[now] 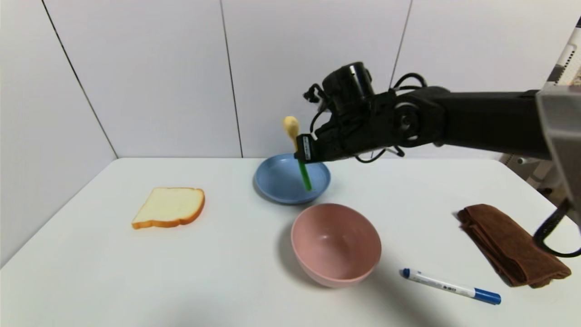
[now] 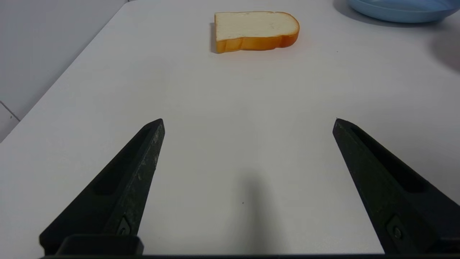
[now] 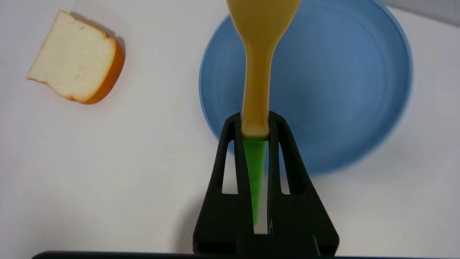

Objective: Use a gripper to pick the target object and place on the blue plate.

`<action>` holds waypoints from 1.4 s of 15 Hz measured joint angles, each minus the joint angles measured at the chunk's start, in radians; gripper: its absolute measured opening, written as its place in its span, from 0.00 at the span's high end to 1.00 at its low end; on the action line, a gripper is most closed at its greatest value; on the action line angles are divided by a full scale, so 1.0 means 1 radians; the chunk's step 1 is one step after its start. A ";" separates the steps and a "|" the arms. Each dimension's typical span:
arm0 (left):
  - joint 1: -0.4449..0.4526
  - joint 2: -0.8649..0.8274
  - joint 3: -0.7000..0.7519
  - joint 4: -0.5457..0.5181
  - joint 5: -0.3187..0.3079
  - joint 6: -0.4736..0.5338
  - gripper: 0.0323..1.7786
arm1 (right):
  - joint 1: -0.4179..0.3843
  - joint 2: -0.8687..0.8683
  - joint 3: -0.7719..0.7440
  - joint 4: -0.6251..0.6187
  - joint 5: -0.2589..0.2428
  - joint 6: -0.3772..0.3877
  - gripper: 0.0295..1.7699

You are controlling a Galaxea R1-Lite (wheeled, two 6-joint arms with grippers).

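Nearest, the idle left gripper (image 2: 248, 124) hovers low over the smooth white table (image 1: 91, 254), jaws wide apart. Farther off, the right gripper (image 1: 303, 150) is clamped on the small plastic spoon with pale yellow head and green handle (image 1: 297, 152), holding it upright above the round, shallow, raised-rim light-blue plate (image 1: 277, 179). Lowering until the handle tip nears the plate, then opening gently, should keep the light spoon from bouncing out.

A white table (image 1: 227, 254) fills the near and middle ground, its far edge meeting a pale wall (image 1: 172, 77) of large panels split by thin dark seams. The wall turns a corner at the left and runs alongside the table. Soft, even light leaves faint shadows on the tabletop.
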 joint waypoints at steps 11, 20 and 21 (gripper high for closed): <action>0.000 0.000 0.000 0.000 0.000 0.000 0.05 | -0.031 0.151 -0.004 -0.172 0.000 -0.112 0.79; 0.000 0.000 0.000 0.000 0.000 0.000 0.05 | -0.039 0.012 -0.001 -0.191 0.015 -0.103 0.27; 0.000 0.000 0.000 0.000 0.000 0.000 0.05 | -0.041 -0.037 0.003 -0.193 0.022 -0.103 0.24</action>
